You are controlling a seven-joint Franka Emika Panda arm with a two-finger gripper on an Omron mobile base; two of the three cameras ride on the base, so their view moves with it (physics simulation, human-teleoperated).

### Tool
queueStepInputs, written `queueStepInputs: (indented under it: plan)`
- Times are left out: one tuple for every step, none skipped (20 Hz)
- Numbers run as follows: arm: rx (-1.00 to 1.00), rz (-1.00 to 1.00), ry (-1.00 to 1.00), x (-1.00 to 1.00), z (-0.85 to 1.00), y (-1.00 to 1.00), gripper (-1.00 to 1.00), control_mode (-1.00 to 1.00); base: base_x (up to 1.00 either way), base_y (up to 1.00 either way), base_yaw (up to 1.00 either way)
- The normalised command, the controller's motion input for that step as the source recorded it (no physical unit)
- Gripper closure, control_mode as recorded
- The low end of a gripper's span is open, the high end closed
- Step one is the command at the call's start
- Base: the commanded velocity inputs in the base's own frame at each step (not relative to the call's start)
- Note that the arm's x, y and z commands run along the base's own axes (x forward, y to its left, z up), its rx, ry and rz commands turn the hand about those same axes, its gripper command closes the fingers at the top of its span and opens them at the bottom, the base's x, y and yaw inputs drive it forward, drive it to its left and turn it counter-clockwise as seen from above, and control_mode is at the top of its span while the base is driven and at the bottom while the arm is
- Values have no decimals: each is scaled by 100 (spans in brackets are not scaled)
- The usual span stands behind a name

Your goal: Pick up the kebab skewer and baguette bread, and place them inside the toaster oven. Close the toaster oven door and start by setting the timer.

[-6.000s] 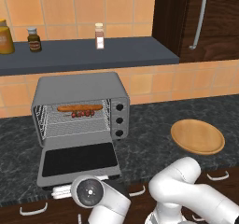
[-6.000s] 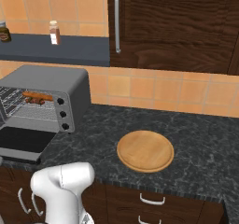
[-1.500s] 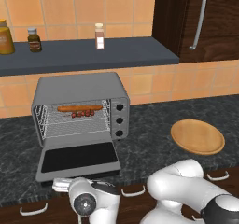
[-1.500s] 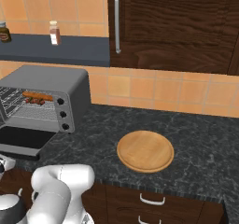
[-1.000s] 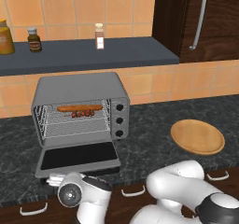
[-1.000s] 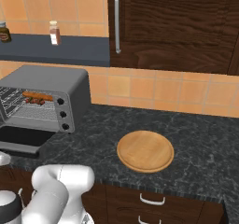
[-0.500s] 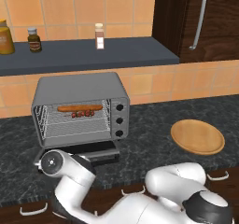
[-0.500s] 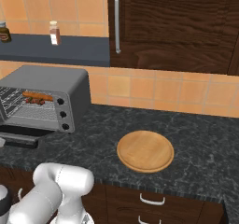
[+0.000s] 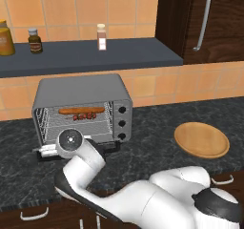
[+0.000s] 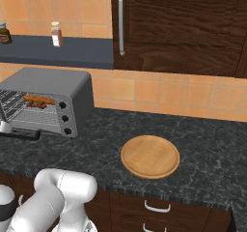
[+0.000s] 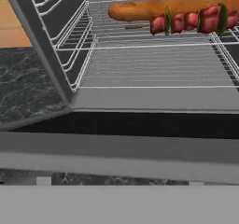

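The grey toaster oven (image 9: 82, 92) stands on the dark counter, and I also see the toaster oven (image 10: 46, 88) from the right. On its wire rack lie the baguette bread (image 9: 81, 110) and, in front of it, the kebab skewer (image 9: 85, 117). From the hand view, the baguette bread (image 11: 140, 9) and kebab skewer (image 11: 191, 20) are at the top. The toaster oven door (image 9: 104, 146) hangs partly raised, seen nearly edge-on, and the toaster oven door (image 11: 140, 125) crosses the hand view. My gripper (image 9: 70, 143) is at the door's front edge, pointing into the oven, with its fingers hidden.
A round wooden plate (image 9: 201, 140) lies on the counter to the right of the oven. Jars and bottles (image 9: 101, 36) stand on the shelf above. A dark wooden cabinet (image 9: 209, 18) fills the upper right. Drawers run below the counter edge.
My arm has swung up from below the counter edge to the door's front. The door has lifted from lying flat to partly raised.
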Motion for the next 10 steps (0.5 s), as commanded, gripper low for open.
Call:
queueStepInputs:
  plan:
    - [11,24,0,43,61,-6,-100,-100,0,0,0]
    - [9,21,0,38,71,-3,-100,-100,0,0,0]
    - [6,16,0,26,76,-4,-100,-100,0,0,0]
    - [4,13,0,20,80,-2,-100,-100,0,0,0]
    - [2,10,0,21,82,0,-100,-100,0,0,0]
    - [1,7,0,16,89,-2,-100,-100,0,0,0]
    - [2,7,0,19,87,-4,-100,-100,0,0,0]
    - [2,6,0,16,89,-1,-100,-100,0,0,0]
    - [2,5,0,17,95,0,-100,-100,0,0,0]
    - [2,5,0,17,100,0,-100,-100,0,0,0]
